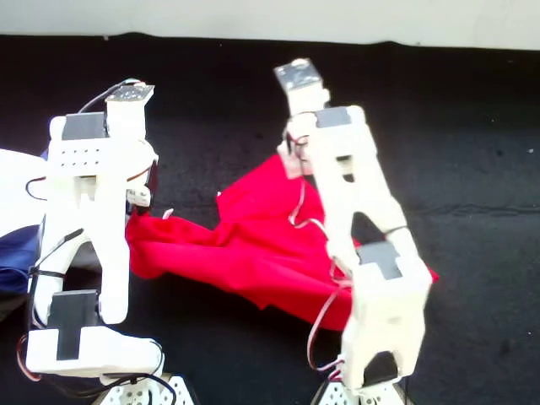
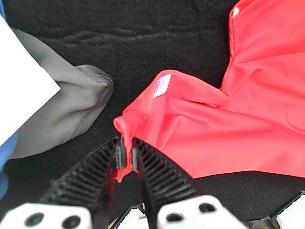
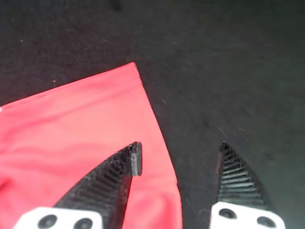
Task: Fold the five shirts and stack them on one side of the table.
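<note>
A red shirt [image 1: 245, 245] lies crumpled across the middle of the black table. My left gripper [image 2: 127, 155] is shut on a corner of the red shirt [image 2: 238, 119], close to its small white label [image 2: 162, 86]. In the high view the left gripper [image 1: 142, 198] sits at the shirt's left end. My right gripper [image 3: 181, 160] stands open over a straight edge of the red shirt [image 3: 71, 129], one finger above the cloth and the other above bare table. From above, the right gripper [image 1: 293, 160] is at the shirt's far corner.
A pile of shirts lies at the table's left edge: a white one [image 1: 13, 190] over a dark blue one [image 1: 17, 253]. The left wrist view shows a grey shirt [image 2: 66, 105] under the white one [image 2: 19, 76]. Black table [image 1: 472, 126] stretches to the right.
</note>
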`<state>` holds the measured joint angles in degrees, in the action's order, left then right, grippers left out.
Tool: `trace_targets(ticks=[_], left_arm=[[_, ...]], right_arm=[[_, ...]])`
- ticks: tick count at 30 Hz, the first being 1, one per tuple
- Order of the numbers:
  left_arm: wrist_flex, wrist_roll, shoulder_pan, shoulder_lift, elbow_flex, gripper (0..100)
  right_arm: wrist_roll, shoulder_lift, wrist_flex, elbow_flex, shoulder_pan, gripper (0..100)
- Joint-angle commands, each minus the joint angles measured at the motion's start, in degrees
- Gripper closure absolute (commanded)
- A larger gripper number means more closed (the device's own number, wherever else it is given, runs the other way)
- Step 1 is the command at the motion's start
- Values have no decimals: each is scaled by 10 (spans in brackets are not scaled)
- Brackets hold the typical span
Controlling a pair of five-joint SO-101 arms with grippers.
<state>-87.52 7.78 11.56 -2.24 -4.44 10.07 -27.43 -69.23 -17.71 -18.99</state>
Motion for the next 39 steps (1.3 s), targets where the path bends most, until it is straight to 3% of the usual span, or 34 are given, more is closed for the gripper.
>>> trace_targets(ticks=[1, 10, 20, 22, 24, 28, 34, 39], left_arm=[[5, 0, -6, -18, 5, 992], [5, 0, -3, -18, 3, 992], [4, 0, -3, -18, 3, 992], [4, 0, -3, -18, 3, 992], [4, 0, -3, -18, 2, 992], [4, 0, -3, -18, 1, 992], [10, 0, -7, -18, 7, 992], [71, 2, -7, -17, 10, 992]], right_arm=[[-5, -51, 8, -81, -25, 750], [-26, -153, -29, -216, -66, 750], [-25, -260, -38, -302, -41, 752], [-24, -268, -55, -317, -40, 820], [-24, -270, -69, -335, -40, 971], [-24, -266, -85, -358, -30, 991], [-24, -266, -215, -515, 8, 992], [-10, -266, -320, -708, 62, 992]])
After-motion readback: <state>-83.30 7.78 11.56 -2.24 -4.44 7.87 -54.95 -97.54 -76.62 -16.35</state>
